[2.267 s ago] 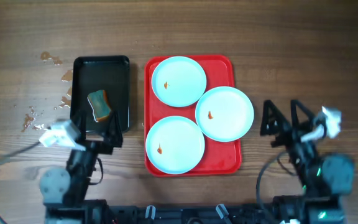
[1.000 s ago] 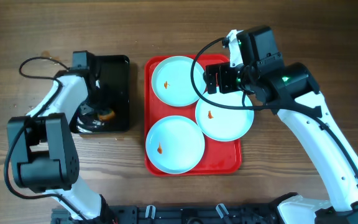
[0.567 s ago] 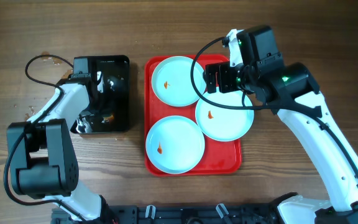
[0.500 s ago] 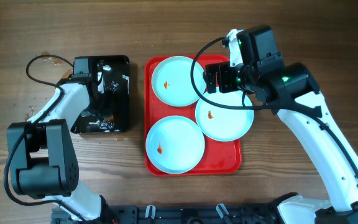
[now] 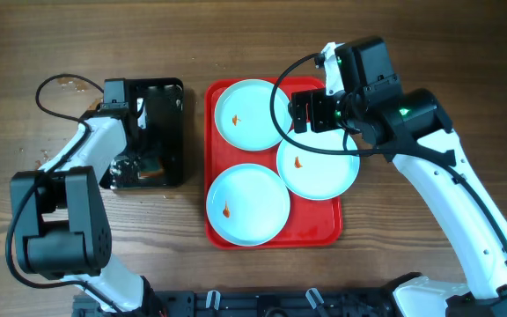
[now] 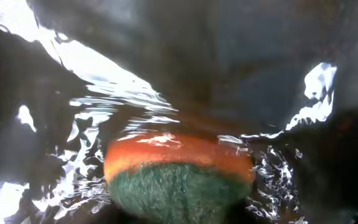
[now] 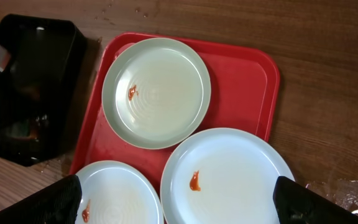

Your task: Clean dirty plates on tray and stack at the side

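While the left arm reaches into the small black tray point(image 5: 172, 95) at the left of the wooden surface point(image 5: 429, 53), the left hand point(image 5: 141, 157) sits low over the sponge point(image 6: 178, 177). The sponge is orange with a green scouring face and lies in shallow, glinting water. In the left wrist view it fills the lower centre, but no fingers show, though this hand is closing on it.

The right hand point(image 5: 311, 112) hovers above the red tray point(image 5: 319, 92). Its fingers point(image 7: 36, 202) are spread wide with nothing between them.

Three pale blue plates lie flat on the red tray, close together and unstacked. The far plate point(image 5: 258, 110) is at the far left, the right plate point(image 5: 324, 167) is by the right rim, and the near plate point(image 5: 253, 207) is closest to the robot. Each bears one small orange-brown stain.

The step in hand appears to be fetching the wet sponge. To do it well, the left hand should close firmly across the sponge's sides and keep the green face upward. It should then lift slowly and pause over the black tray so that drips fall there. The far plate is closest to that tray and seems the natural first target. The right hand could pin its rim before any wiping, as a light plate may slide on the smooth tray.
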